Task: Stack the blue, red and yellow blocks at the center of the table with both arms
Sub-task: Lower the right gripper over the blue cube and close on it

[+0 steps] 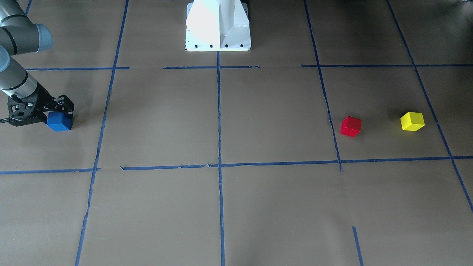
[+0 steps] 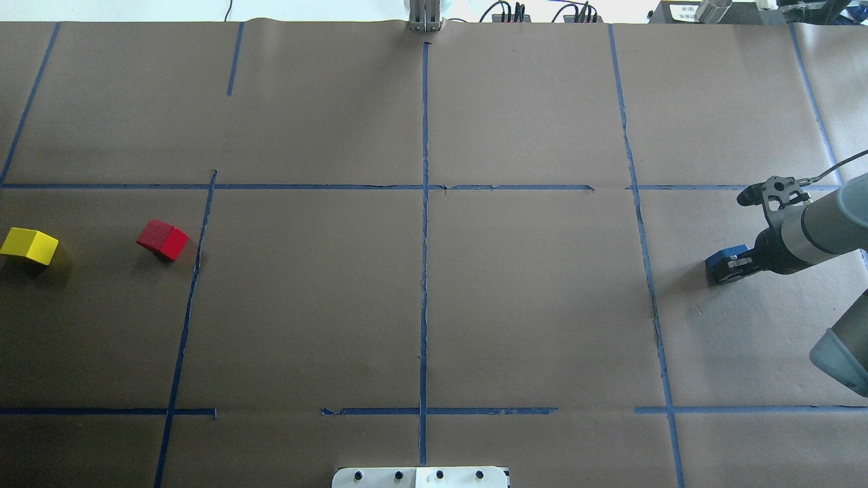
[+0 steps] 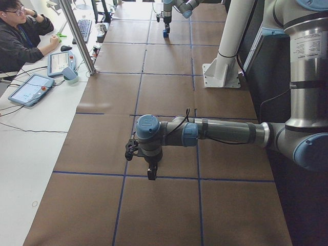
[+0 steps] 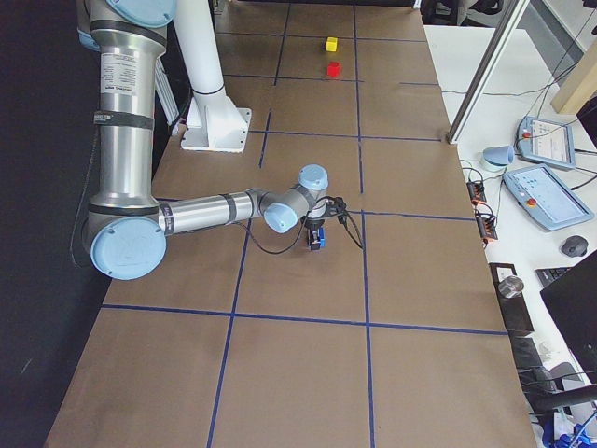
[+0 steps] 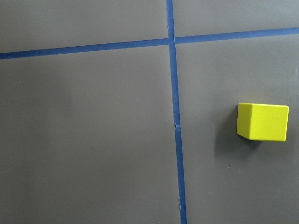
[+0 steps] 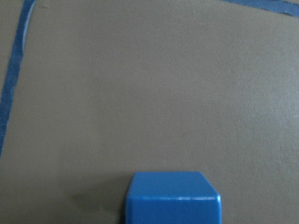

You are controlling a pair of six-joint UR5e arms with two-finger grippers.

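The blue block (image 1: 59, 122) sits at the table's end on my right side, also in the overhead view (image 2: 720, 257) and at the bottom of the right wrist view (image 6: 172, 198). My right gripper (image 1: 61, 115) is low over it, its fingers closing around it (image 2: 727, 264). The red block (image 1: 350, 126) and the yellow block (image 1: 412, 121) lie apart at the other end, about a block's width or two between them. The yellow block shows in the left wrist view (image 5: 262, 122). My left gripper (image 3: 151, 175) hangs above the table; I cannot tell whether it is open.
The white robot base (image 1: 218, 26) stands at the table's near-robot edge. Blue tape lines (image 2: 424, 224) divide the brown table into squares. An operator (image 3: 20, 36) sits at a side desk with tablets.
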